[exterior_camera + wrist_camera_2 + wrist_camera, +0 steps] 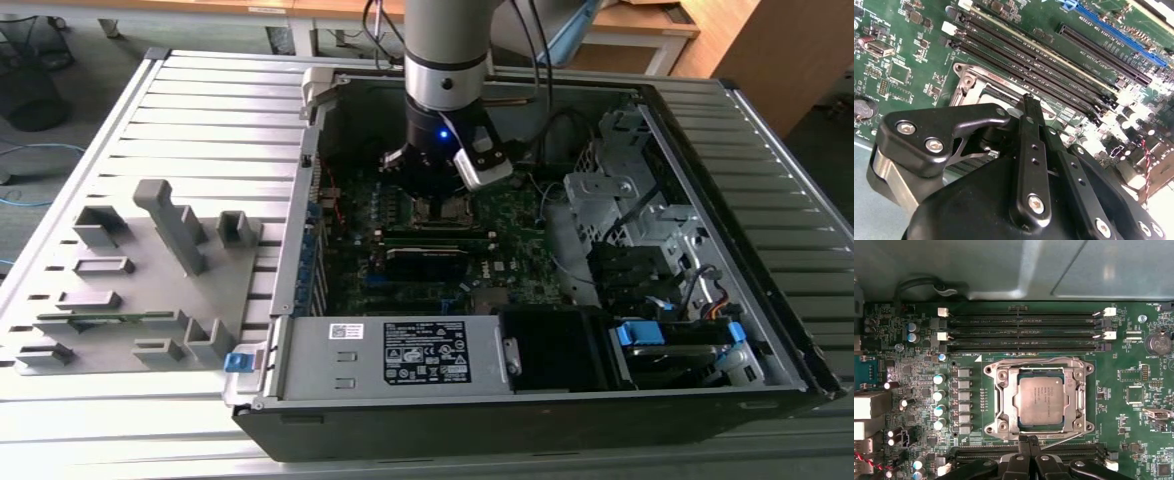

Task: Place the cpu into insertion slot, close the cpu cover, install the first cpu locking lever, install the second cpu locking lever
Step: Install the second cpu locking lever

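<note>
Small flat square cpu (pixel 1040 402), dull silver-grey metal top with faint print too small to read: seated in the square black insertion slot (pixel 1019 374) on the green motherboard (pixel 1134 440). Thin silver-grey metal cpu cover (pixel 1004 405), square window, lies closed around it. Black claw (pixel 1027 440), fingers pressed together and holding nothing, sits at the socket's edge beside the 4 long black memory slots (pixel 1021 331).

arm (pixel 450 40): chunky silver-grey tube, black wrist section with a little blue light
claw (pixel 1030 102): matte black linkage fingers, shiny silver hex screws
camera (pixel 482 162): small white-grey box, cables trailing
</note>
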Controlling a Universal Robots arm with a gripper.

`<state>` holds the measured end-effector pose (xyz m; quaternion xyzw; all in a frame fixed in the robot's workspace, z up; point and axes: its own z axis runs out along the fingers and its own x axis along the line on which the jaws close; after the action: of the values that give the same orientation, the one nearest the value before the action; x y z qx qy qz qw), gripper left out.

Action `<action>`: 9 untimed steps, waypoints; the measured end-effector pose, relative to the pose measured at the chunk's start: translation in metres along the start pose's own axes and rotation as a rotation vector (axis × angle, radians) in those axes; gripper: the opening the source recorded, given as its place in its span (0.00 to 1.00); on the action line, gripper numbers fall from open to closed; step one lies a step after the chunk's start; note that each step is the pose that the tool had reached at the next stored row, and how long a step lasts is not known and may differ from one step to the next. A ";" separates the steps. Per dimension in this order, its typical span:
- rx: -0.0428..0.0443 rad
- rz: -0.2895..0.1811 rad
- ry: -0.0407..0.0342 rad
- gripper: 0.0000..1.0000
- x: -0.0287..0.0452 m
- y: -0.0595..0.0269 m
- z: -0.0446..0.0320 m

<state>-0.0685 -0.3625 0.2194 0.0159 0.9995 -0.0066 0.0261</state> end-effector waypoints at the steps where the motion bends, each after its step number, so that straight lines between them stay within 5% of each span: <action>1: -0.0003 0.000 -0.0002 0.11 0.0001 -0.0002 0.0002; 9: -0.0001 0.000 -0.0036 0.11 0.0079 -0.0036 -0.0002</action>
<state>-0.0764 -0.3659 0.2193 0.0160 0.9995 -0.0066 0.0279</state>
